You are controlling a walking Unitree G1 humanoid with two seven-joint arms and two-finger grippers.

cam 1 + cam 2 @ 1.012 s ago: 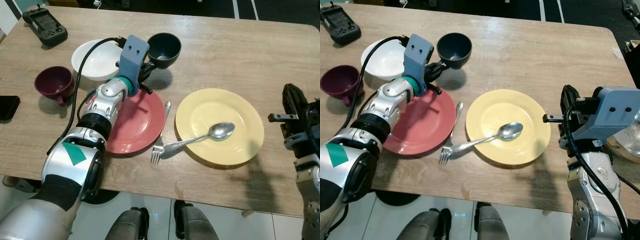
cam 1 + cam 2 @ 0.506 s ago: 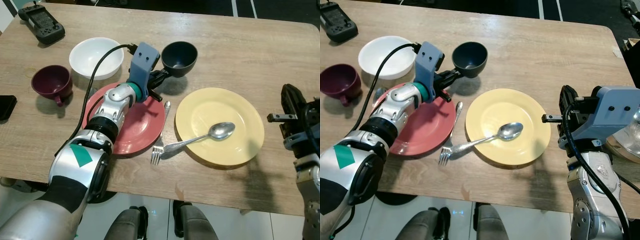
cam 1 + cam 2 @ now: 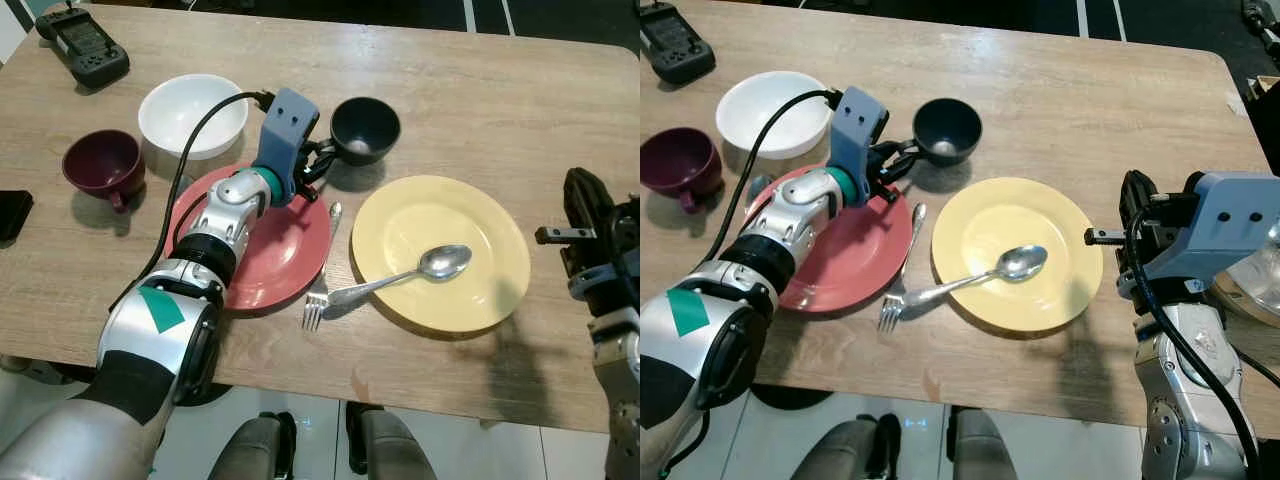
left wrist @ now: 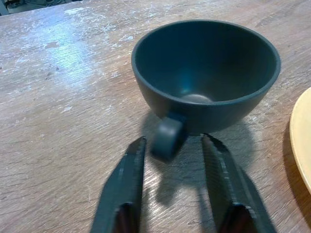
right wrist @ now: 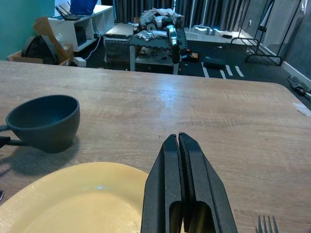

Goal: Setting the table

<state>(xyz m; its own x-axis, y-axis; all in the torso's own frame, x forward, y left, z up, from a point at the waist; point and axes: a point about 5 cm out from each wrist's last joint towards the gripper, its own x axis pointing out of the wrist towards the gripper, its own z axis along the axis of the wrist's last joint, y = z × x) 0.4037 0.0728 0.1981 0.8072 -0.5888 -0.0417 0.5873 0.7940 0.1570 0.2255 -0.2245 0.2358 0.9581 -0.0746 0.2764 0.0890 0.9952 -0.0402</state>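
Observation:
A dark blue cup [image 3: 365, 128] stands upright on the wooden table [image 3: 480, 110], just beyond the red plate [image 3: 280, 250] and left of the yellow plate [image 3: 480, 290]. My left gripper [image 3: 318, 160] reaches over the red plate and is open. In the left wrist view its fingers [image 4: 127, 179] flank the handle of the cup [image 4: 204, 73] without touching it. A spoon [image 3: 440, 262] lies on the yellow plate, and a fork [image 3: 320, 290] lies between the two plates. My right gripper [image 5: 178, 138] is shut and empty, held at the table's right edge [image 3: 585, 195].
A white bowl [image 3: 193, 112] and a maroon cup [image 3: 102, 165] sit at the left. A black handheld device [image 3: 82, 48] lies at the far left corner, and a dark phone [image 3: 12, 215] at the left edge. Bare wood lies at the far right.
The dark cup has moved right and come down onto the table near the yellow plate. My left gripper's fingers have spread off its handle. The right arm has stayed still.

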